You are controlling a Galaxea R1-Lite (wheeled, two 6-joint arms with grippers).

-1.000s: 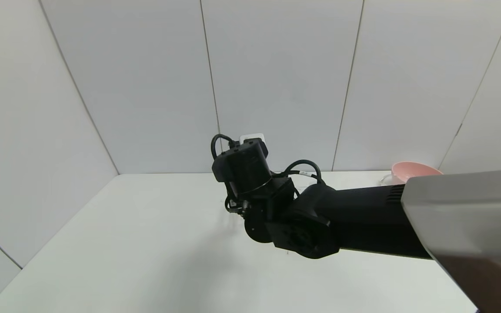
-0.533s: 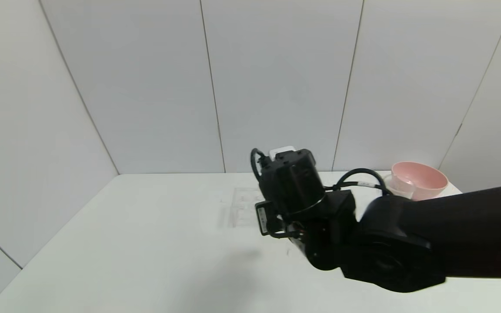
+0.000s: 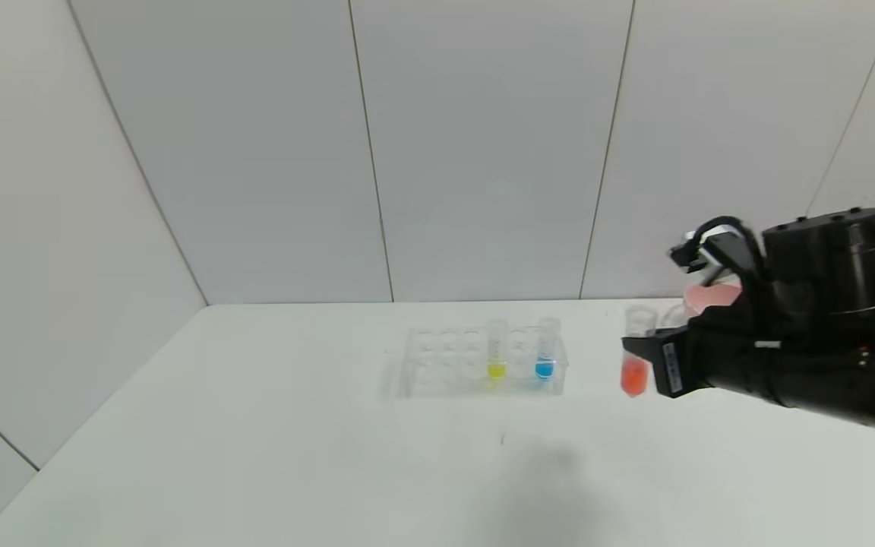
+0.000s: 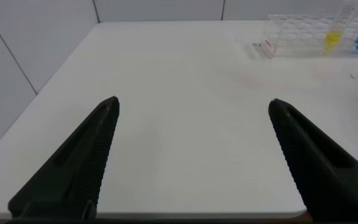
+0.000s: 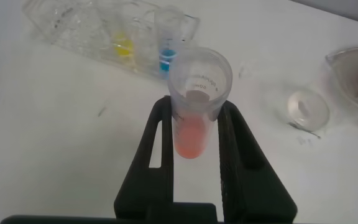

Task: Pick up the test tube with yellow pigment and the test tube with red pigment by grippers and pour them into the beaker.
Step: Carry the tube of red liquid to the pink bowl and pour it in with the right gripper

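Your right gripper [image 3: 639, 357], clamped on the red-pigment tube [image 3: 634, 351], has swung right since 1 second ago, uncovering the rack [image 3: 481, 363] with the yellow tube [image 3: 496, 349]. The head view and the right wrist view show the beaker [image 5: 307, 109]. The left gripper [image 4: 191, 149] stands wide open.

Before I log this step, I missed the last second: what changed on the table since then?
The right pincer swung from over the rack to the table's right side, carrying the red-pigment tube upright toward the beaker. The yellow tube and blue tube sit in the rack; the left pincer hangs open, idle.
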